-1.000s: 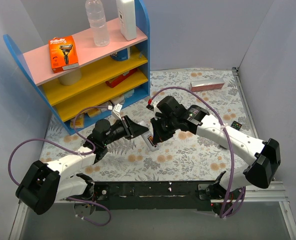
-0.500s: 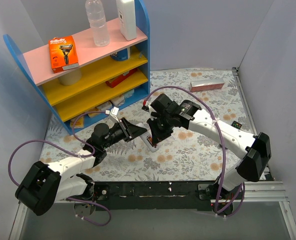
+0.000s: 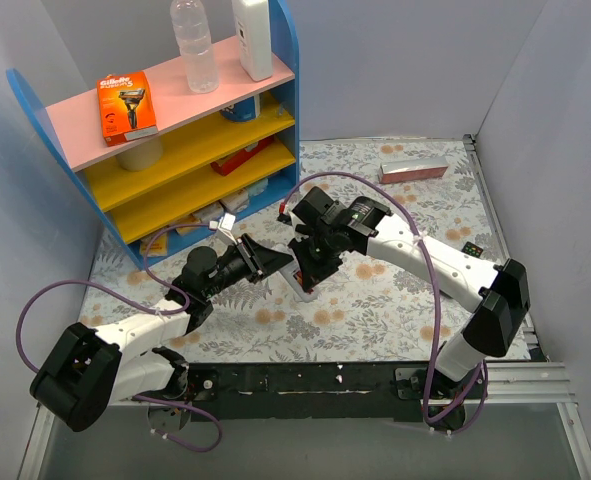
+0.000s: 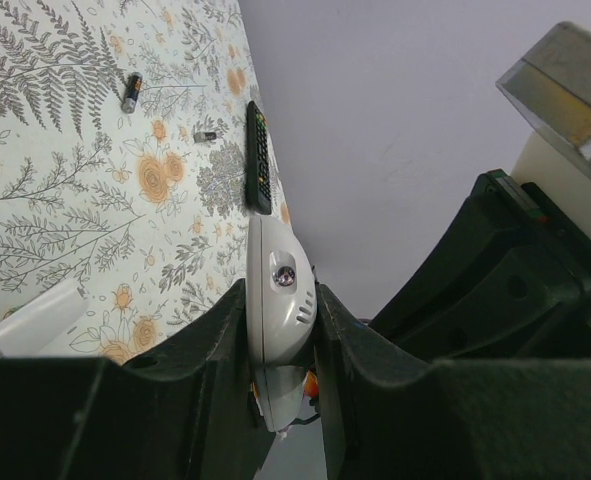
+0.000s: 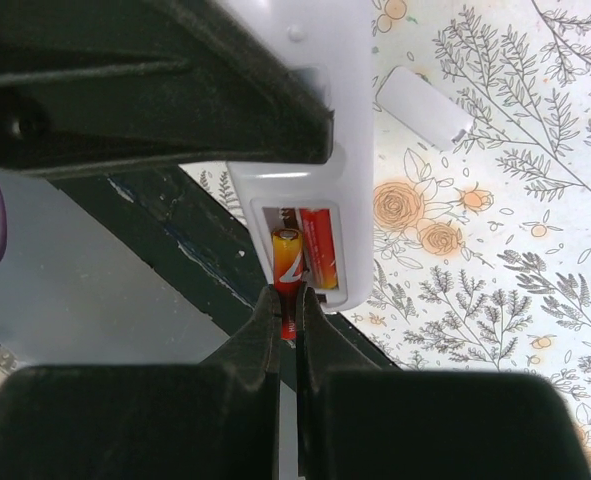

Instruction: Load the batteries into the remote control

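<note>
The left gripper (image 4: 280, 330) clamps a white plastic remote control (image 4: 275, 255); the right gripper (image 5: 287, 320) pinches a red cylindrical battery (image 5: 286, 262) at its open compartment (image 5: 263, 218). An orange box (image 3: 127, 105) reads "Gillette".

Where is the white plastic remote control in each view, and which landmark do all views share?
Top external: the white plastic remote control is at the centre, where the two arms meet.
Left wrist: the remote is bottom centre, clamped in the left jaws.
Right wrist: the remote is top centre, battery bay open, above the right jaws holding a red and yellow battery.
Shared landmark: the floral tablecloth.
</note>
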`<move>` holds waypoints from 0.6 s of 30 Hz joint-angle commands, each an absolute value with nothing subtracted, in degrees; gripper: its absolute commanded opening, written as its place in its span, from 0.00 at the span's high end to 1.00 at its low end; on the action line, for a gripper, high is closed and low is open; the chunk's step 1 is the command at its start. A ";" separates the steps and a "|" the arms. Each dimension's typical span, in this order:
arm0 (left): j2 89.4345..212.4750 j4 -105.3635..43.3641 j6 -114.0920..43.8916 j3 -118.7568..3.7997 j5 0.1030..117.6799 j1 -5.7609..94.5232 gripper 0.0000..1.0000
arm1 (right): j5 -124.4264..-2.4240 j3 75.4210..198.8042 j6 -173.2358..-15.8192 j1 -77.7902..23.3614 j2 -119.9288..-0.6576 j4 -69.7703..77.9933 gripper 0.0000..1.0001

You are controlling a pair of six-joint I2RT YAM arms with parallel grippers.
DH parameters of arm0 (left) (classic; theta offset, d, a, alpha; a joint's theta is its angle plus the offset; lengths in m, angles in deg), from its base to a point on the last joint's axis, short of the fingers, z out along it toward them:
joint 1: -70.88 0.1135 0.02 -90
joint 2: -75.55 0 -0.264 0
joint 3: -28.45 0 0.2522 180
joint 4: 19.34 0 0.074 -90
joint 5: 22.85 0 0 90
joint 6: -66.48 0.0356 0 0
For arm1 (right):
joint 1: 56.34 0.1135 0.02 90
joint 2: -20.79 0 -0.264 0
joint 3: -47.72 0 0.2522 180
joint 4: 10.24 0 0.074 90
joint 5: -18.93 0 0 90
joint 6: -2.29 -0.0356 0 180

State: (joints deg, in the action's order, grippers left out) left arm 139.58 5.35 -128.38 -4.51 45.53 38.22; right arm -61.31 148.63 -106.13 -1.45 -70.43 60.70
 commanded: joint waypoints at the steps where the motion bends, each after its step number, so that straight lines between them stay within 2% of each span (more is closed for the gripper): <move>1: 138.39 8.90 -129.69 -4.21 45.62 38.10 1.00 | -62.63 151.57 -105.29 -0.88 -71.41 62.40 0.99; 18: 138.65 10.49 -131.19 -3.94 44.65 38.10 1.00 | -63.77 154.38 -104.59 -0.09 -73.43 62.67 0.96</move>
